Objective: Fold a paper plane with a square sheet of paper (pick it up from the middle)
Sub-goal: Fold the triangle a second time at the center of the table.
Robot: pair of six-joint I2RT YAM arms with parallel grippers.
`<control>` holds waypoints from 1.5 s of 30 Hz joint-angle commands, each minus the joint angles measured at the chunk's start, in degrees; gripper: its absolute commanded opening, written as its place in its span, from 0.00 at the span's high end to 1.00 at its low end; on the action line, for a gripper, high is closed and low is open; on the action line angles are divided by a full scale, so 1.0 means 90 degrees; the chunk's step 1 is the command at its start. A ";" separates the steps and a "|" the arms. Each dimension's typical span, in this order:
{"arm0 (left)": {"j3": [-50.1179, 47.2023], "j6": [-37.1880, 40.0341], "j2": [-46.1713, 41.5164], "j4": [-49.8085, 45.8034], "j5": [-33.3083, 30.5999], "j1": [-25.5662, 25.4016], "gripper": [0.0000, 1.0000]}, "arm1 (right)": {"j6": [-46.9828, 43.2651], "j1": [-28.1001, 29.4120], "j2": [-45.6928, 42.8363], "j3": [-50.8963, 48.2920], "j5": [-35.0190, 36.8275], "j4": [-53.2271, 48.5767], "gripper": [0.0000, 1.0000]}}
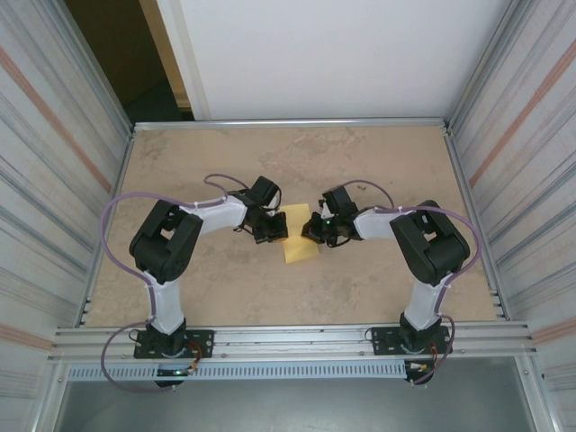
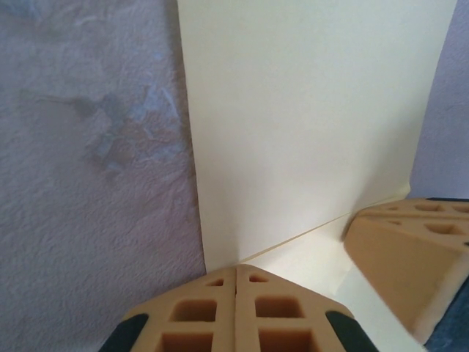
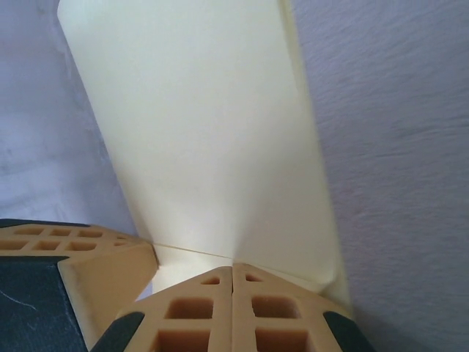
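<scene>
Evidently the folding is at an early stage: the square sheet of paper (image 1: 301, 248) lies flat on the bench (image 1: 378, 171) midway between the two arms, and from above it reads as an upright pale-yellow rectangle, not a square and not a pointed dart. The left wrist view shows a straight line running across the sheet from beside the left tool (image 2: 236, 274) toward the right tool (image 2: 399, 242), which I take for a crease or the edge of a turned-over layer. So one fold may be in, while the nose folds, the wings and the final pick-up from the middle all seem left to do. Both tools are pressed together, their pads meeting with no gap, and their tips sit at the middle of the sheet, facing each other from either side. Whether they pin the paper to the bench, bear down on a crease or merely touch it I cannot tell, since the contact itself lies under the fingertips. From above the tools cover the middle of the sheet, and each wrist view cuts off its far end, so the number of layers is uncertain.
</scene>
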 commanded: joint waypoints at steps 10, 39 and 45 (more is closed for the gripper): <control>0.0050 0.0450 0.0544 -0.0848 -0.0667 0.0000 0.96 | -0.0547 -0.0882 -0.1254 -0.0361 0.0528 -0.0794 1.00; 0.0787 0.1124 0.0060 -0.0844 -0.0143 -0.0002 0.94 | 0.0025 0.0335 0.0416 -0.0189 0.0336 -0.0764 1.00; 0.0053 0.0445 -0.0959 0.0093 0.0209 -0.0017 0.87 | 0.0114 0.0295 0.0535 -0.0244 0.0426 -0.0839 1.00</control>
